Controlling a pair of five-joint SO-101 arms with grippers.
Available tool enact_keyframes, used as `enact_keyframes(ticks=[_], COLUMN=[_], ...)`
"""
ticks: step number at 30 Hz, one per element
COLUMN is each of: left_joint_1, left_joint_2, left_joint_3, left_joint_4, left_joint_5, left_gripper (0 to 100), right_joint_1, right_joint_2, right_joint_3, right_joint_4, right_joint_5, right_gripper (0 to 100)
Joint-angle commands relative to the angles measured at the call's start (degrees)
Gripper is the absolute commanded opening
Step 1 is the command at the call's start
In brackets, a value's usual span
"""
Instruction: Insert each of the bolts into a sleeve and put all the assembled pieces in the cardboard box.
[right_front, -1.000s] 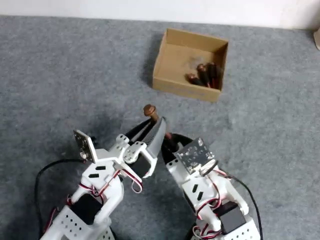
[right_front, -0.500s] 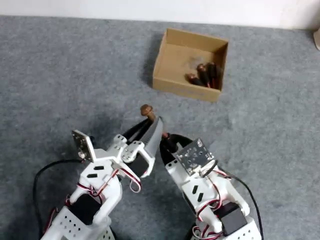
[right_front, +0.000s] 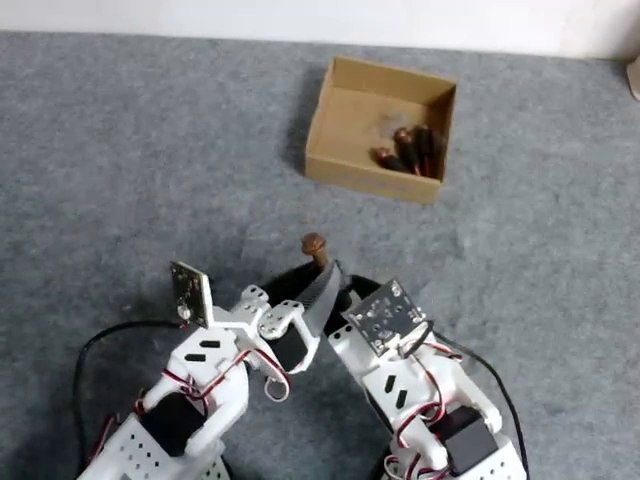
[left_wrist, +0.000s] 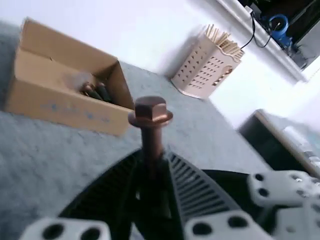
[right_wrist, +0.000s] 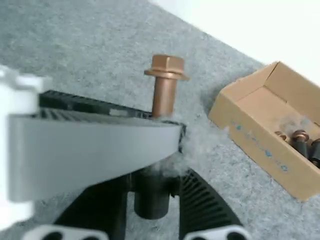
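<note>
Overall, the grey-covered table (right_front: 110, 150) carries the cardboard box (right_front: 345, 172) at 1 o'clock from the two grippers, well apart from them. Finished assemblies (right_front: 408, 148) lie inside it, toward its 4 o'clock corner.

The left gripper (left_wrist: 153, 159) is clamped on the shank of the bolt (left_wrist: 150, 114), whose flanged hex head stands clear above the fingers. In the high view the head sits at 12 o'clock from both grippers.

The right gripper (right_wrist: 152, 186) appears closed around the dark sleeve (right_wrist: 150, 204) directly under the bolt. A finger of the left gripper crosses that view and hides the joint, so insertion depth cannot be told.

Handling, as a judgement: the bolt is rigid metal, dense for its size, with a smooth shank that may slip. Hold it on the shank just under the flange. The sleeve looks stiff; grip it at mid-length and keep it in line with the shank.

Faint blue marks (right_wrist: 256, 146) run along the box's outer wall; they are not legible.
</note>
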Motion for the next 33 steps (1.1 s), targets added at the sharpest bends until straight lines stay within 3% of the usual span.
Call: enact_keyframes(ticks=[1, 4, 9, 11, 16, 25, 28, 33], left_joint_1=[1.19, 1.27, 1.01, 1.01, 0.57, -12.09, -13.58, -17.01], left_joint_2=[0.57, 0.31, 0.31, 0.40, 0.22, 0.22, 0.22, 0.75], left_joint_3=[1.10, 1.10, 0.40, -1.10, -4.18, -10.77, -10.95, -10.59], left_joint_4=[1.58, 5.36, 10.55, 12.57, 13.80, 13.80, 14.07, 14.15], left_joint_5=[-3.87, -9.93, -10.46, -10.46, -7.74, 5.63, 4.22, -5.45], left_gripper=[1, 7, 34, 41, 38, 35, 30, 17], right_joint_1=[-1.19, -0.04, 1.63, 1.54, 1.54, 1.54, 1.54, 1.63], right_joint_2=[-0.48, -0.48, -0.48, -0.48, -0.48, -0.48, -0.48, -0.48], right_joint_3=[-4.53, -4.09, -4.09, -4.09, -3.91, -0.13, 0.04, 0.22], right_joint_4=[-0.48, -0.48, -0.48, -0.48, -0.48, -0.75, -0.75, -0.48], right_joint_5=[0.70, 0.70, 0.70, 0.70, 0.70, 0.88, 0.88, 0.97], right_gripper=[0.4, 0.4, 0.4, 0.4, 0.4, 0.4, 0.4, 0.4])
